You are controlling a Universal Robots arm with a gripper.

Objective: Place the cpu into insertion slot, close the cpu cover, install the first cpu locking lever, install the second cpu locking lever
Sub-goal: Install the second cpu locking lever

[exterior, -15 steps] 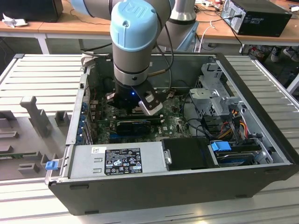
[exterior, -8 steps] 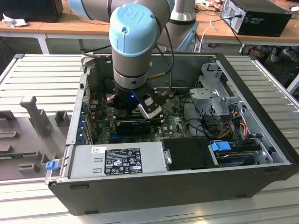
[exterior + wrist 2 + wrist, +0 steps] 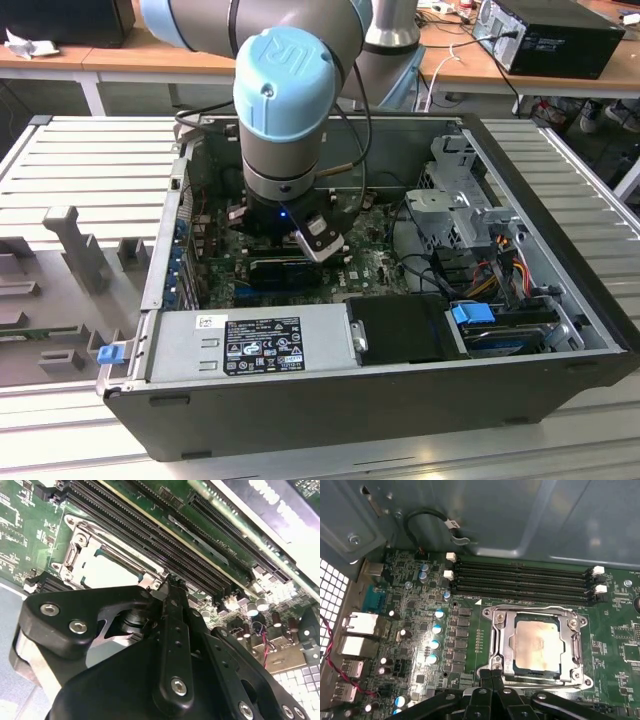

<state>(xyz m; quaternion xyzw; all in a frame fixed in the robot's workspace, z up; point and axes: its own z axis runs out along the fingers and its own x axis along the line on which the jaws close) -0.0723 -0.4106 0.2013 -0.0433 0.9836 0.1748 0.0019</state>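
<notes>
In the first wrist view the cpu (image 3: 536, 642), a square chip with a dull silver top, lies in the insertion slot (image 3: 585, 680) on the green board. The cpu cover (image 3: 501, 640), a silvery frame plate, lies flat over it with the chip showing through its window. A thin lever rod (image 3: 545, 681) runs along the socket edge nearest my gripper. My gripper (image 3: 491, 671) is shut with its black fingertips pressed together at that edge's corner; nothing shows between them. In the second wrist view the gripper (image 3: 172, 585) points at the socket beside the cpu (image 3: 107, 570).
Several long black memory slots (image 3: 520, 580) run beside the socket. Blue-topped capacitors (image 3: 437, 630) and rear ports (image 3: 360, 630) stand nearby. The grey case wall (image 3: 520, 515) rises behind. In the exterior view a power supply (image 3: 250, 345) and drive cage (image 3: 460, 200) flank the arm.
</notes>
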